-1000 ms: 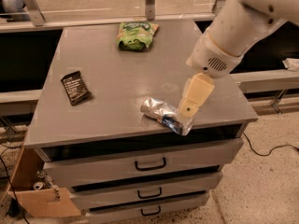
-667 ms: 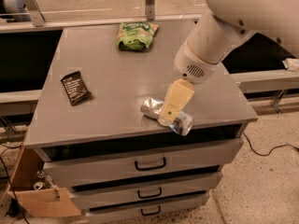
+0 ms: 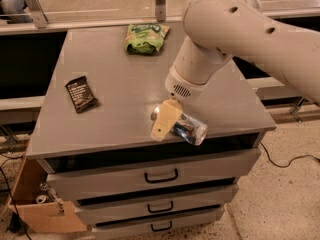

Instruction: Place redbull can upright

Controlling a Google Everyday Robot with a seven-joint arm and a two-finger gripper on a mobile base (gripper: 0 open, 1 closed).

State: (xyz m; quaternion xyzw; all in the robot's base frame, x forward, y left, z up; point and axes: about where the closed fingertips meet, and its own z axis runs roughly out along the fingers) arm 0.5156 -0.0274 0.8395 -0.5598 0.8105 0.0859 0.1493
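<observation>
The redbull can (image 3: 191, 129) lies on its side near the front edge of the grey cabinet top (image 3: 115, 84), its silver end pointing left and its blue-and-silver body reaching toward the edge. My gripper (image 3: 164, 124) hangs from the large white arm and is down at the can's left end, overlapping it in the camera view and hiding part of the can.
A green snack bag (image 3: 145, 37) lies at the back of the top. A flat black wrapped bar (image 3: 80, 93) lies at the left. Drawers with handles (image 3: 161, 176) are below the front edge. A cardboard box (image 3: 35, 204) stands on the floor at lower left.
My gripper has moved left and down along the can, from its right end to its left end. The can has not moved.
</observation>
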